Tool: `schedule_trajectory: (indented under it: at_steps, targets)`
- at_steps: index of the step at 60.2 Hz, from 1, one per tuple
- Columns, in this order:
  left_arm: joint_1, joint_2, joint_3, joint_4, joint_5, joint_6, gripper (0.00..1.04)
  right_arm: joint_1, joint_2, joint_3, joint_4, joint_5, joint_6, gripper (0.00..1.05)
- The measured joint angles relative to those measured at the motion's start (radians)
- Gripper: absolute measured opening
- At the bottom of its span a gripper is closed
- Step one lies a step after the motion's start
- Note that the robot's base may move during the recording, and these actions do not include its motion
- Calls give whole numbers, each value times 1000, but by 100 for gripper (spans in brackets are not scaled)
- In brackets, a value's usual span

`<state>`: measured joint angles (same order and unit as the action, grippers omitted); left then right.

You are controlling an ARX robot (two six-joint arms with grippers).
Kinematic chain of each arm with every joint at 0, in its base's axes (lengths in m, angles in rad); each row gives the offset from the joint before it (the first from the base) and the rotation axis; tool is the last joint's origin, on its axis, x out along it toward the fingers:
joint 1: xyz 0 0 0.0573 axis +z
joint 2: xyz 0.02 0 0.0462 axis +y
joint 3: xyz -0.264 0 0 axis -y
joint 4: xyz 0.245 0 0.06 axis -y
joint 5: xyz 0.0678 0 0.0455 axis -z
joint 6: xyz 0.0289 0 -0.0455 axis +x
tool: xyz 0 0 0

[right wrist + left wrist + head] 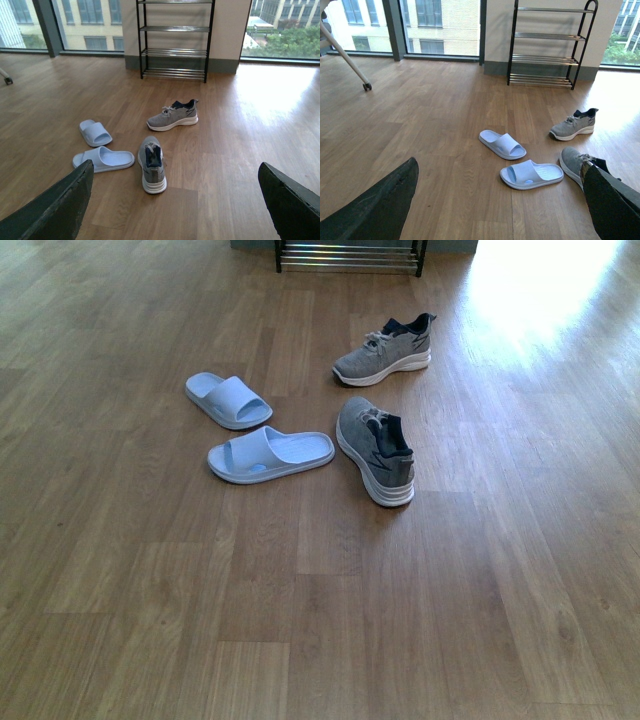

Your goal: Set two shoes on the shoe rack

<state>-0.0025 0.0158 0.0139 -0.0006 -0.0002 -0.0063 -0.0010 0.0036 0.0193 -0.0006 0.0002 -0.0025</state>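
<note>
Near shoe (378,450) stands upright on its white sole on the floor (150,620), heel toward the robot and toe angled away to the left. Far shoe (385,352) stands beyond it, also upright, with its toe to the left and its navy collar to the right. A strip of bare floor separates the two. The shoe rack (350,255) stands further back still, against the wall (227,30). In the front view only its lowest chrome rods show, at the top edge.

Open floor runs from the far shoe to the rack, and more lies to the right of both shoes and in front of the near one. On the left the room is tighter. A pale blue near slide (270,455) ends just beside the near shoe's toe with a thin gap, and a far slide (228,400) lies behind it.

The left tool (499,162) and the right tool (176,166) each have their dark fingers spread wide apart, well above the floor.

The floor is wood-look planks, with bright glare on the right near the rack. Tall windows (282,27) flank the wall.
</note>
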Motion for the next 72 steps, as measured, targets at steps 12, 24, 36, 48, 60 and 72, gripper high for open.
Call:
schedule_trajectory:
  at_steps: [12, 24, 36, 48, 60, 72]
  targets:
    - [0, 0, 0, 0, 0, 0, 95, 0, 0, 0, 0, 0, 0, 95]
    - [0, 0, 0, 0, 0, 0, 95, 0, 0, 0, 0, 0, 0, 95]
    - [0, 0, 0, 0, 0, 0, 95, 0, 0, 0, 0, 0, 0, 95]
    - [0, 0, 0, 0, 0, 0, 95, 0, 0, 0, 0, 0, 0, 95]
    - [0, 0, 0, 0, 0, 0, 95, 0, 0, 0, 0, 0, 0, 95]
    - [0, 0, 0, 0, 0, 0, 95, 0, 0, 0, 0, 0, 0, 95]
